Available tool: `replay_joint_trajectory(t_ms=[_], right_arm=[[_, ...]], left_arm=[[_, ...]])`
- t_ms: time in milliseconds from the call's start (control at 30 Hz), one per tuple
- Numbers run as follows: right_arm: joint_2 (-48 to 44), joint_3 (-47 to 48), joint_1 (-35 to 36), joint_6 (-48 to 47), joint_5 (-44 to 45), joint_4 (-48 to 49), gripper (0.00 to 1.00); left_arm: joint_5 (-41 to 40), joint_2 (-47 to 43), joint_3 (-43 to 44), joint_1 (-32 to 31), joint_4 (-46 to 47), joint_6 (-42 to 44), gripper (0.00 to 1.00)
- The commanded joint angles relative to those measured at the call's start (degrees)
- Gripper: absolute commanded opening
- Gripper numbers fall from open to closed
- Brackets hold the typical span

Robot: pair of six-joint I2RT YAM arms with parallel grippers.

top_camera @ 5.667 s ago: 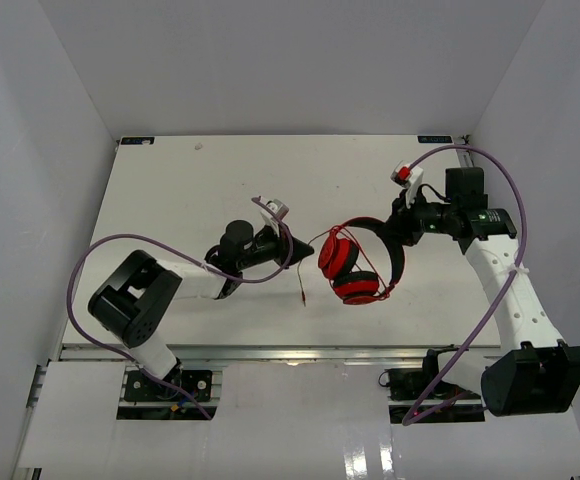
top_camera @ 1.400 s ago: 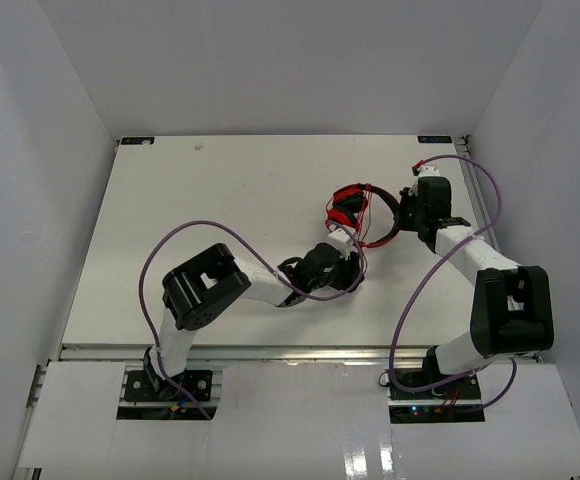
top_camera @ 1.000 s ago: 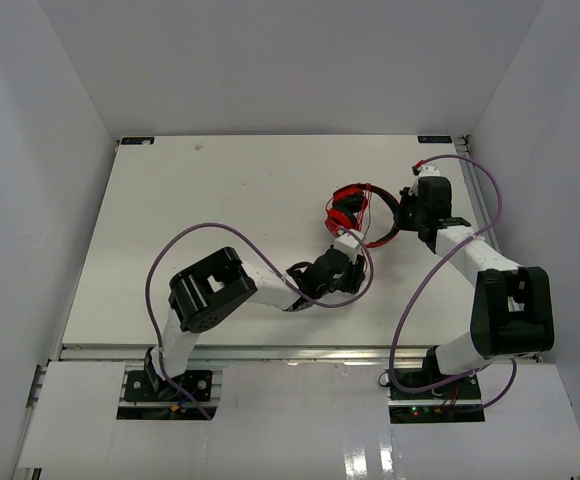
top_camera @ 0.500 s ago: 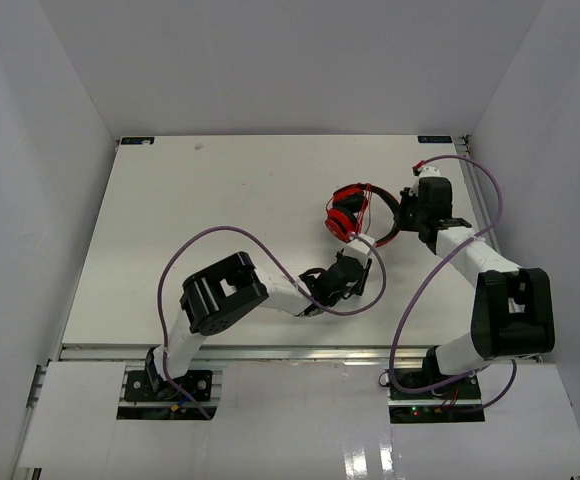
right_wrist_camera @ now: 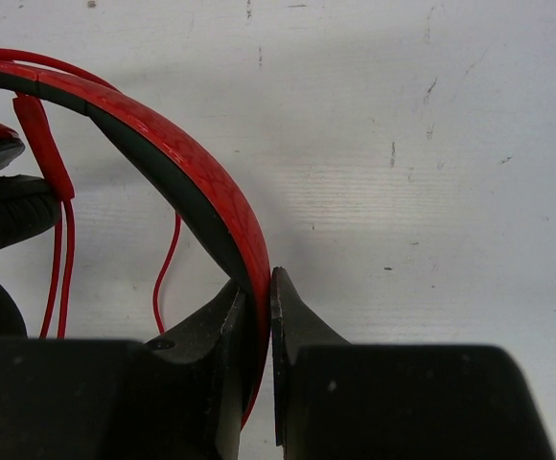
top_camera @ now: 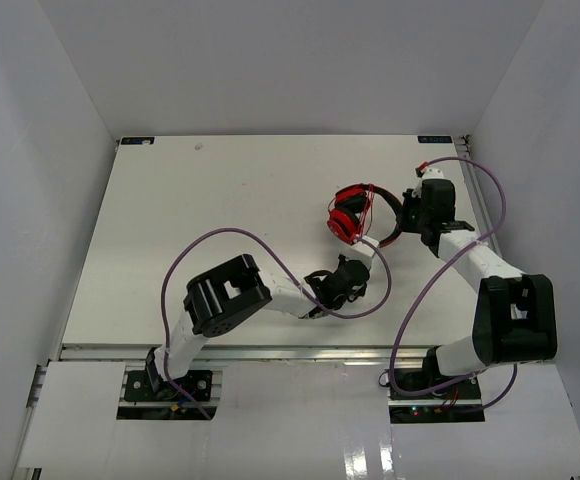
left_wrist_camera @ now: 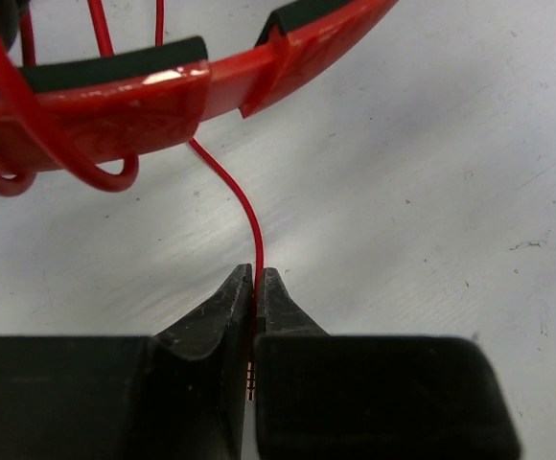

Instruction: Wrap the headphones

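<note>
Headphones point(top_camera: 353, 213) sat far right on table point(top_camera: 220, 200), right gripper point(right_wrist_camera: 259, 286) clamped on band point(right_wrist_camera: 192, 182). Left gripper point(left_wrist_camera: 257, 280), pinching cord point(left_wrist_camera: 232, 187), had slid nearer and rightward in the last second. Slack drawn out, next loop likely coming.

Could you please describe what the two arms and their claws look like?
The left arm and right arm have white links with black joint housings, each trailed by a looping purple cable. The left claw and right claw are matte black tapering wedges.

L fingers point(left_wrist_camera: 211, 321) pulled cord point(left_wrist_camera: 244, 206) rightward; headphones point(top_camera: 355, 212) shifted right, farther back.
</note>
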Motion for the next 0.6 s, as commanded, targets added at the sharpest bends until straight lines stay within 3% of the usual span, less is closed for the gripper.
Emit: replay_joint_trajectory(t_ms=[0, 267, 567], right_arm=[[-3.1, -0.6, -0.6, 1.8, -1.0, 4.2, 0.08], [-3.3, -1.3, -0.7, 0.8, -0.9, 4.2, 0.08], [-1.9, -1.1, -0.8, 0.2, -0.6, 4.3, 0.08]], left_arm=[[1.5, -0.7, -4.5, -1.8, -8.4, -0.6, 0.02], [1.9, -12.4, -14.1, -1.8, -5.9, 2.1, 0.0], [7.9, -26.6, -22.1, -1.8, -7.9, 5.0, 0.0]])
